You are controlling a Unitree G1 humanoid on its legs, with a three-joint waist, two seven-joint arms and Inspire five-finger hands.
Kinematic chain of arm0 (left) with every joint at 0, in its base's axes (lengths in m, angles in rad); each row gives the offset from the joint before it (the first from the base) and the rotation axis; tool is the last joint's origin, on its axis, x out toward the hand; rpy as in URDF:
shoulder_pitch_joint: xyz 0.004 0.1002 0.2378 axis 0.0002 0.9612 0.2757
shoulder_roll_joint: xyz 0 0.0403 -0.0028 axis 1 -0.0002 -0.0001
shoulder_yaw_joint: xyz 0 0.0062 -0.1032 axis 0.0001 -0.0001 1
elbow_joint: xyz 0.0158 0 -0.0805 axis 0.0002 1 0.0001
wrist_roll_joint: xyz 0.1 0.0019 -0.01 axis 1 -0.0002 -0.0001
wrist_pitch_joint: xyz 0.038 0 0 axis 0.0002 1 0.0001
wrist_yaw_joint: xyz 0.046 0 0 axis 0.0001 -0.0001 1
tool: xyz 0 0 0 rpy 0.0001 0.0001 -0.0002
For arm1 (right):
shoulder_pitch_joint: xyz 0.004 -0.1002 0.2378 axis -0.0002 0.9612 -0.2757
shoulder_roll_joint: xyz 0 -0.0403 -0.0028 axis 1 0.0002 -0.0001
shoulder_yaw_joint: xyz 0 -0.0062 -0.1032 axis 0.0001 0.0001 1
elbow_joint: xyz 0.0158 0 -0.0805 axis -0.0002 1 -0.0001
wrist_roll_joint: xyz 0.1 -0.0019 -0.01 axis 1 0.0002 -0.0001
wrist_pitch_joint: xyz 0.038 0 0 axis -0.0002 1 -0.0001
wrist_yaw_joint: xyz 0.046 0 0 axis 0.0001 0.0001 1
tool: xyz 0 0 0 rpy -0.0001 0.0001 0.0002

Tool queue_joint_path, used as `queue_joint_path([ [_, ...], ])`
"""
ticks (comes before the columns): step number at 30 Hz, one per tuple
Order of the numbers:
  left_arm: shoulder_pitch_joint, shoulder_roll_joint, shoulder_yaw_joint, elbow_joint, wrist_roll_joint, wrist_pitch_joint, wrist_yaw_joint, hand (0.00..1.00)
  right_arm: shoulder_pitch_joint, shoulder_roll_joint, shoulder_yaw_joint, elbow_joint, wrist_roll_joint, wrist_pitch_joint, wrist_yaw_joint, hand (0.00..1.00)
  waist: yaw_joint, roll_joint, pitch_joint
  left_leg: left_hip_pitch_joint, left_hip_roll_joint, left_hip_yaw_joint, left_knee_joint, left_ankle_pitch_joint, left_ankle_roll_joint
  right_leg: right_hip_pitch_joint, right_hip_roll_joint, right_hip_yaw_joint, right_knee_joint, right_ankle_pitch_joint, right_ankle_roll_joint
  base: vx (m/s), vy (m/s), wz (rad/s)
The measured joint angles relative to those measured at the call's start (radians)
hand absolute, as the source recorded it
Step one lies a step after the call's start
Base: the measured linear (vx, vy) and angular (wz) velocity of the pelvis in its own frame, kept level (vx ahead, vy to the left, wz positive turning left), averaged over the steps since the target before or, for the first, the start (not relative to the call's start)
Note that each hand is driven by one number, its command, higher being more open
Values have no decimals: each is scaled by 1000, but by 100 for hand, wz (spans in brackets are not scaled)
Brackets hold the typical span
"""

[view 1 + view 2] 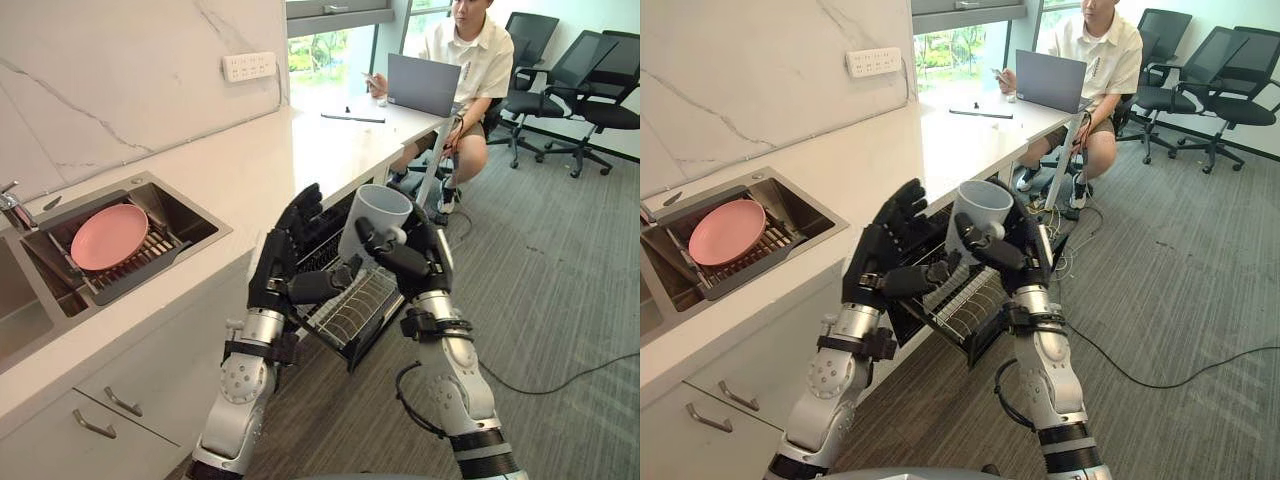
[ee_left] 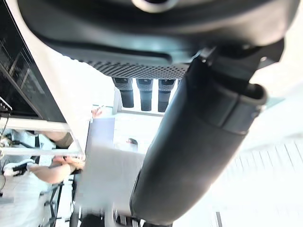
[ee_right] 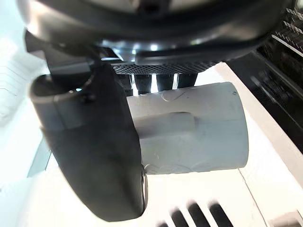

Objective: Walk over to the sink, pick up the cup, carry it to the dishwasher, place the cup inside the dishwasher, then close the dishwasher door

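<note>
My right hand (image 1: pixel 415 256) curls round the cup (image 1: pixel 370 215) over the dishwasher rack (image 1: pixel 350 312) — poised, I judge, for lowering — left hand (image 1: pixel 276 268) open alongside.

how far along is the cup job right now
Pickup looks done: the cup is away from the sink, gripped in the right hand. In hand: it hangs over the rack of the open dishwasher, with the left hand open beside it. Left: set the cup in the rack and shut the dishwasher.
</note>
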Motion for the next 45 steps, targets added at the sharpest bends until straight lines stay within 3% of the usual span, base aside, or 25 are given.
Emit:
queue_joint_path([
  [7, 87, -2, 25, 43, -25, 0, -58, 90, 36, 0, -88, -9, -61, -1, -10, 30, -1, 1, 12, -5, -1, -12, 0, -1, -2, 2, -2, -14, 0, -7, 0, -1, 1, 5],
  [14, 129, -40, 39, 350, -55, 27, -85, 90, 77, 1, -126, -4, -115, -1, -19, 30, -3, 3, 34, -7, 1, -18, -1, -3, -4, 1, -1, -20, 0, -11, 1, 0, 0, 2],
  [21, 164, -36, 70, 541, -54, 51, -97, 90, 79, 2, -167, 85, -153, -1, -40, 30, -2, 3, 42, -6, 5, -24, -11, -1, -2, 2, -3, -26, 0, -13, 1, 0, 1, 1],
  [31, 175, -21, 189, 850, -21, 56, -67, 90, 77, 2, -182, 219, -252, -1, -67, 30, 2, 0, 73, 4, -7, -57, -81, 39, -2, -4, -15, -62, -1, -19, 10, -11, -6, 11],
  [36, 165, -9, 230, 911, -6, 56, -50, 90, 13, -16, -180, 277, -266, -1, -89, 30, 7, -5, 117, -37, -13, -70, -84, 50, -2, -40, -28, -88, -1, -27, 22, -36, 5, 9],
  [40, 111, -1, 247, 926, -6, 54, -29, 90, -102, -76, -160, 339, -294, -1, -110, 30, 41, -8, 179, -132, -7, -84, -8, 35, -2, -90, -22, -106, 6, 2, 8, -11, -12, 9],
  [45, 40, 0, 271, 935, -3, 33, -16, 90, -261, -128, -103, 385, -336, -2, -136, 30, 55, -5, 266, -225, -4, -118, 77, 17, -8, -135, -19, -135, 24, 10, 4, -74, -22, 21],
])
